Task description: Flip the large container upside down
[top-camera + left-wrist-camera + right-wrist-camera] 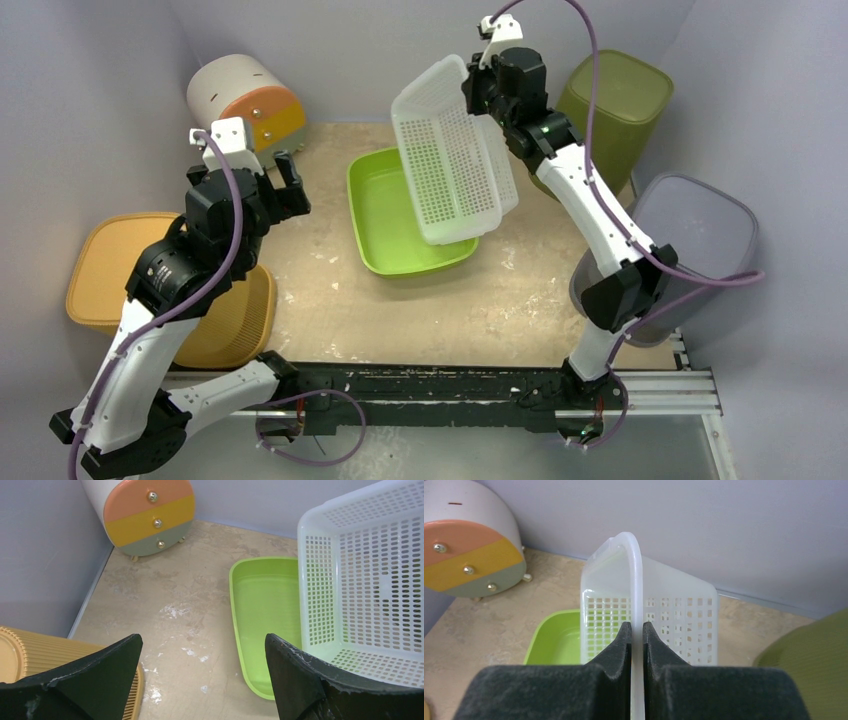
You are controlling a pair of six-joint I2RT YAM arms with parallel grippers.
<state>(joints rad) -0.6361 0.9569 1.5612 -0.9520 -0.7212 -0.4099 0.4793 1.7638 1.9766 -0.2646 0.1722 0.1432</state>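
Note:
The large container is a white perforated basket (455,155). It hangs tilted on its side in the air above a lime green tray (385,215) on the table. My right gripper (478,85) is shut on the basket's rim; in the right wrist view the rim (636,570) runs between the closed fingers of the gripper (637,630). In the left wrist view the basket's open side (365,580) faces the camera, over the tray (265,605). My left gripper (202,680) is open and empty, to the left of the tray (283,185).
A round drawer unit (245,100) stands at the back left. An orange ribbed container (110,270) lies under the left arm. An olive bin (615,100) stands at the back right and a grey bin (700,235) at the right edge.

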